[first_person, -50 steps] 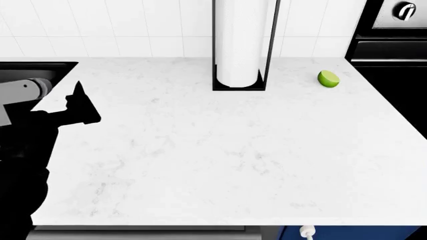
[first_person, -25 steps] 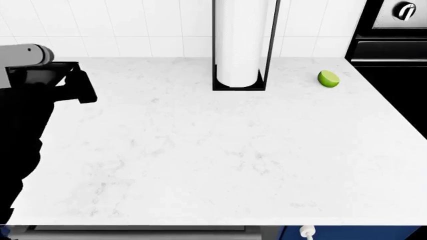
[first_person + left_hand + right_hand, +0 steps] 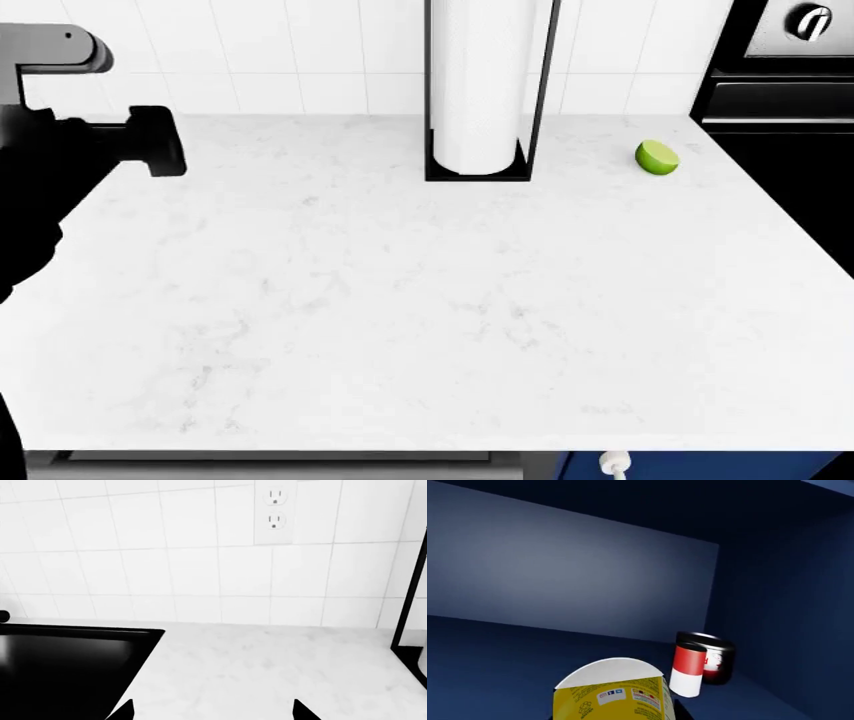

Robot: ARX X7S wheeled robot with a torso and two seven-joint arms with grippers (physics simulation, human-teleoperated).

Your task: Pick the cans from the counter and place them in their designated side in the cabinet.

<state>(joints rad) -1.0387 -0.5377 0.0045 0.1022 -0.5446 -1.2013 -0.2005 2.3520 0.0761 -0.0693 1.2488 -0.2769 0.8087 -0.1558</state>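
The yellow-labelled can (image 3: 610,692) with its pale lid fills the near part of the right wrist view, inside a dark blue cabinet (image 3: 560,580). My right gripper is closed round it; only a dark sliver of finger (image 3: 679,711) shows beside it. The slimmer red-and-white can (image 3: 686,670) stands upright on the cabinet shelf, further in towards the side wall. My left gripper (image 3: 213,714) is open and empty, its two black fingertips (image 3: 125,711) far apart above the white counter (image 3: 280,670). In the head view it (image 3: 158,140) hovers over the counter's (image 3: 427,300) far left.
A dark round container (image 3: 718,661) stands right behind the red-and-white can. On the counter are a black paper towel holder (image 3: 487,90) at the back and a green lime (image 3: 657,157). A black stove (image 3: 787,170) is at the right, a black sink (image 3: 67,665) at the left.
My left arm has lifted and swung towards the back wall, its gripper now higher over the counter's left end. The lime and towel holder have not moved.
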